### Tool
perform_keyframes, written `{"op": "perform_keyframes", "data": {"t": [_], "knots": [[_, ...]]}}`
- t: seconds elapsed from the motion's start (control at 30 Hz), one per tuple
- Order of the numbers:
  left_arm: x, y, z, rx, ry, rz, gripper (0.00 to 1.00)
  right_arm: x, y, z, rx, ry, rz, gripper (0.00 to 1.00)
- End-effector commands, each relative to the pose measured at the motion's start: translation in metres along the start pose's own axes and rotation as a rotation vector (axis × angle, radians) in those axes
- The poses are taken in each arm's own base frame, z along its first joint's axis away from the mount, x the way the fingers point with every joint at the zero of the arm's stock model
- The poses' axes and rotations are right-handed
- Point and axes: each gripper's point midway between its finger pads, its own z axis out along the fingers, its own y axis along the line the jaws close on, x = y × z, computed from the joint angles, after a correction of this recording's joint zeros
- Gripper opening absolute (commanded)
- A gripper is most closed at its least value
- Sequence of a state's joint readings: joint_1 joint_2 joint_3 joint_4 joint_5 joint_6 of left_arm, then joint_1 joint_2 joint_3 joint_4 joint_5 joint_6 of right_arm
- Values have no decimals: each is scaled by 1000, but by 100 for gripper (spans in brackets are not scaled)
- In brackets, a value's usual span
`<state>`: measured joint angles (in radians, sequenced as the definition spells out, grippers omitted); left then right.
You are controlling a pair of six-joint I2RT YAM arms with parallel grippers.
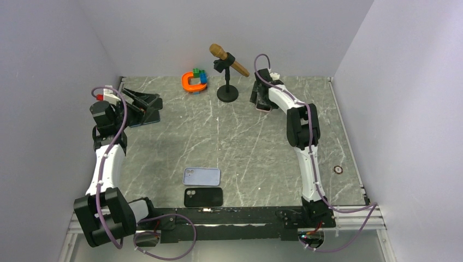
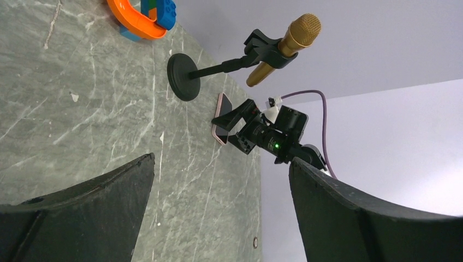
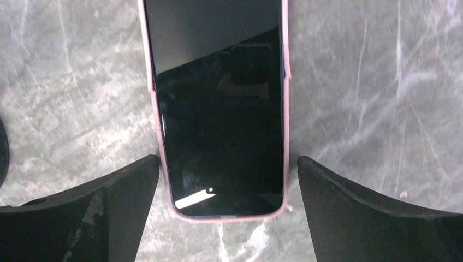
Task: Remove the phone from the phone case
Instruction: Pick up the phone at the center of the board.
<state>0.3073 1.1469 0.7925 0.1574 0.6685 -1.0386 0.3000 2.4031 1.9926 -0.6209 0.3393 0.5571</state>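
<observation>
Phone (image 3: 218, 109): seen screen up in a pink case (image 3: 229, 217), flat on the bench (image 1: 245, 147), just beside the base of the microphone stand (image 1: 227, 93), on its right-arm side.
Right gripper (image 3: 227, 159): held low over one end of the phone, its fingers apart with one outside each long edge; nothing is clamped.
Left gripper (image 2: 221, 158): held well apart from the stand, on its left-arm side, with fingers spread and nothing between them.
Step in hand: judged to be the grasp, since the phone is not yet out of the case.
Grasp advice: the case is best taken by its rim, not squeezed across the glass, so that a corner can be peeled back.
Second arm: the left gripper would probably be needed near the stand, to pin the case while the phone is worked free.
Risk: the stand could be knocked, and the smooth glass could slip.
</observation>
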Motion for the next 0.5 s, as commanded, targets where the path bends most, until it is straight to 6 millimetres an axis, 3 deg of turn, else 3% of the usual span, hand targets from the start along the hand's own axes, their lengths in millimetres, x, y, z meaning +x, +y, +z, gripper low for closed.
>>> {"op": "perform_keyframes", "data": {"t": [0.0,0.13,0.2,0.3,0.47], "knots": [[-7,-11,-3,59,-16,14,95,17,-4,24,-4,97,-90,98],[-10,-9,-4,57,-26,12,95,7,2,34,-21,106,-101,93],[-10,-7,-3,45,-28,16,95,6,5,36,-37,114,-97,85],[-11,-1,-2,18,-31,26,95,17,7,39,-53,150,-91,63],[-13,11,2,-38,-38,52,94,38,-1,17,-57,213,-40,29]]}}
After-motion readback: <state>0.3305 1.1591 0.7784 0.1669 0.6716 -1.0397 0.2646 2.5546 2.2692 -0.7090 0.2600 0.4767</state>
